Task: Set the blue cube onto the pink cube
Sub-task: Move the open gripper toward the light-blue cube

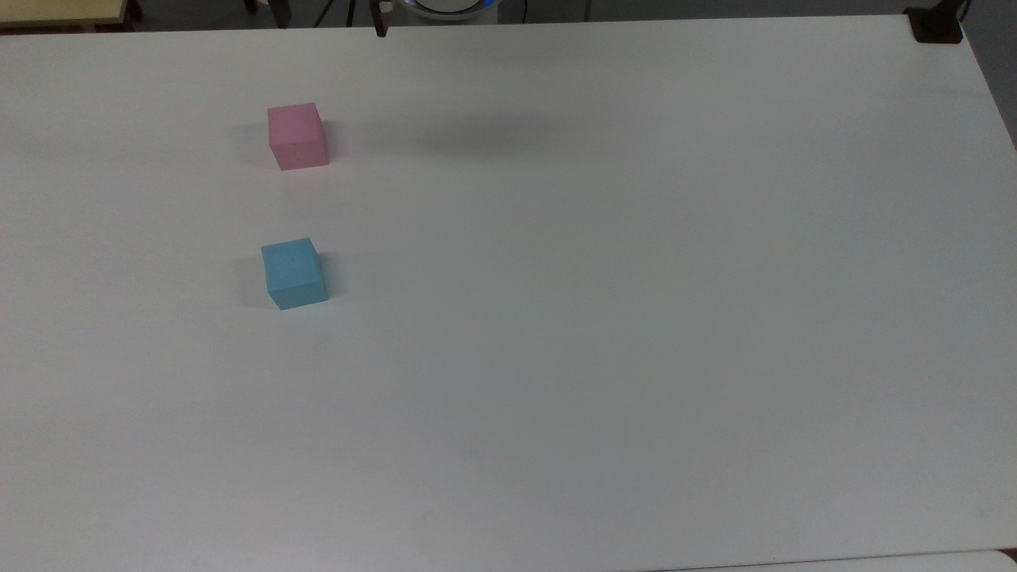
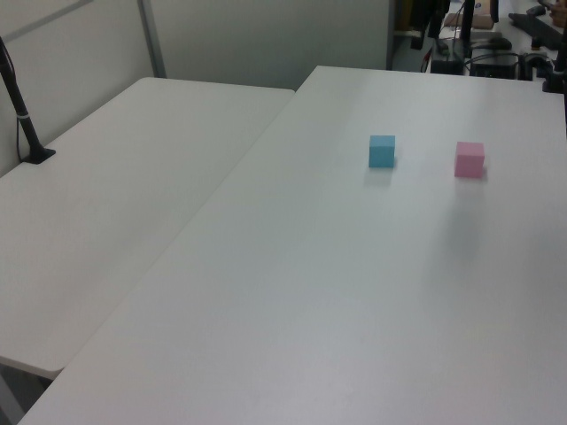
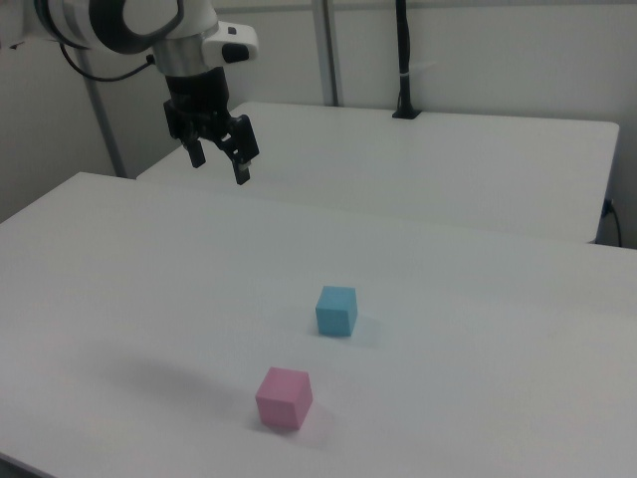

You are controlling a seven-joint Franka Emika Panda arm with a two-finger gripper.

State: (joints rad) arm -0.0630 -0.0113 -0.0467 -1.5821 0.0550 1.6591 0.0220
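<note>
A white table [image 1: 604,318] carries two cubes and stands edge to edge with a second white table [image 2: 115,195]. A black post [image 2: 22,115] rises from that second table near a pale wall.

The blue cube [image 1: 294,273] sits flat on the table, well in from the edge at the top view's left. The pink cube [image 1: 297,136] sits flat too, closer to the table's far edge in the top view. The two are apart, with bare table between them, and nothing touches either. In the left view the blue cube [image 2: 382,151] is left of the pink cube [image 2: 469,159]. In the right view the blue cube [image 3: 336,310] lies farther back than the pink cube [image 3: 284,397], which is near the table's front edge.

In the right view the pincer [image 3: 220,163] hangs in the air above the table's far edge, well apart from both cubes. Its black fingers [image 3: 242,169] point down with a wide gap between them, and it holds nothing. The white arm [image 3: 119,25] reaches in from the right view's upper left.
</note>
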